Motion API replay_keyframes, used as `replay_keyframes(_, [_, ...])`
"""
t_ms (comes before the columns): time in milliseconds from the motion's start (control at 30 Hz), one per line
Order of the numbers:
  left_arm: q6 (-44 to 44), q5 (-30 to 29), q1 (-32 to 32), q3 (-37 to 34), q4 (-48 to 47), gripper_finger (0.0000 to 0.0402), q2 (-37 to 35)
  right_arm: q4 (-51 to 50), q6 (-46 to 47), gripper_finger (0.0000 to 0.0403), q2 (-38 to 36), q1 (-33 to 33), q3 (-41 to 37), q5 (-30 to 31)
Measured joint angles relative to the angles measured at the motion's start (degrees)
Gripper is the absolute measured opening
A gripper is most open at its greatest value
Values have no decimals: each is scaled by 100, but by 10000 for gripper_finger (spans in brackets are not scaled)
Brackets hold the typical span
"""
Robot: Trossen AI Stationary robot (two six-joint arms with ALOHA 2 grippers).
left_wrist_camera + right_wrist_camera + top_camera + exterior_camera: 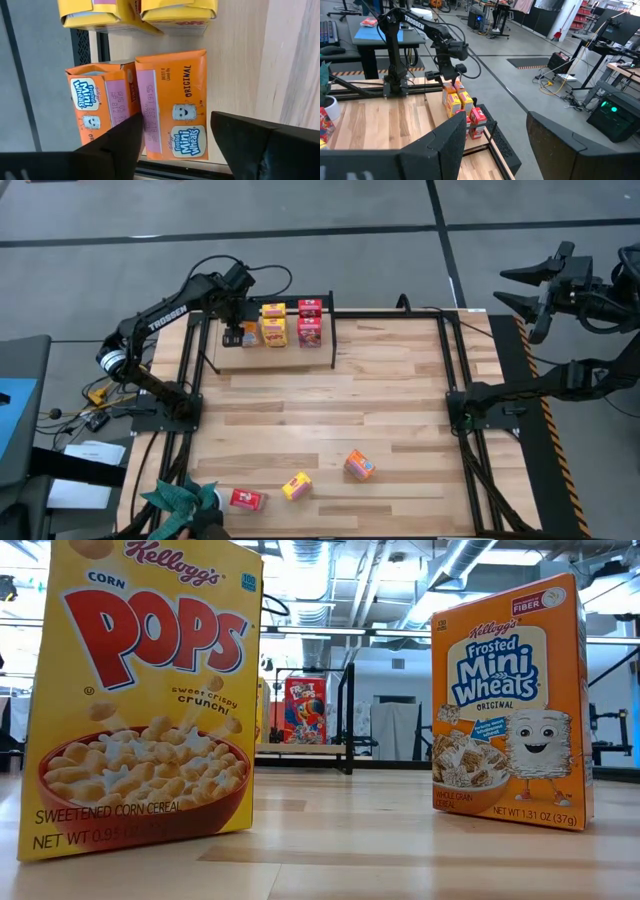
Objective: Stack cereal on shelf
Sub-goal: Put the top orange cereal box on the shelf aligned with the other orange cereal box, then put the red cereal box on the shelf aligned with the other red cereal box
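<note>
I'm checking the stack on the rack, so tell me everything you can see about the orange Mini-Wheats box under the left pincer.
The orange Mini-Wheats box looks like printed cardboard, with a Frosted Mini-Wheats logo, "Original", a cartoon biscuit and a pale date strip. It sits on the shelf at the left end of the row, pressed against a second orange box, with yellow boxes beyond. The left pincer hovers over it, open, fingers on either side and seemingly clear of it.

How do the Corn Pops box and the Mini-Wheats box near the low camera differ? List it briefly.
Colour: the Corn Pops box is yellow, the Mini-Wheats box orange.
Print: the Corn Pops box shows a red bowl of cereal, the Mini-Wheats box a smiling biscuit figure.
Framing: the Corn Pops box runs off the picture's top, the Mini-Wheats box shows whole.
Both stand upright on the table, fronts toward the camera.
</note>
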Motion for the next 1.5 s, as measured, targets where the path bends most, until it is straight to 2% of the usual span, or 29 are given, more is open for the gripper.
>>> replay_keyframes(333, [-146,-415,-130,23,-34,234,-11,0,0,232,0,1,1,1])
replay_keyframes(700, [-564,-526,-137,563,-668,234,-13,-2,0,232,0,1,1,-1])
replay_keyframes(1033, [-1740,-699,-350,1228,-1324,234,-13,-4,0,232,0,-1,1,-1])
replay_keyframes(1200, [-2456,39,-811,1582,-1656,234,-13,-8,-1,232,0,1,1,-1])
replay_keyframes(1300, [-2919,789,-1205,1668,-1640,234,-13,-14,-2,232,0,1,0,-1])
replay_keyframes(1400, [-3430,1455,-1701,1679,-1644,234,-13,-31,-2,232,2,-1,-1,-1])
replay_keyframes(1500, [-3965,1735,-2336,1679,-1676,234,-13,-46,-1,232,0,0,0,-1])
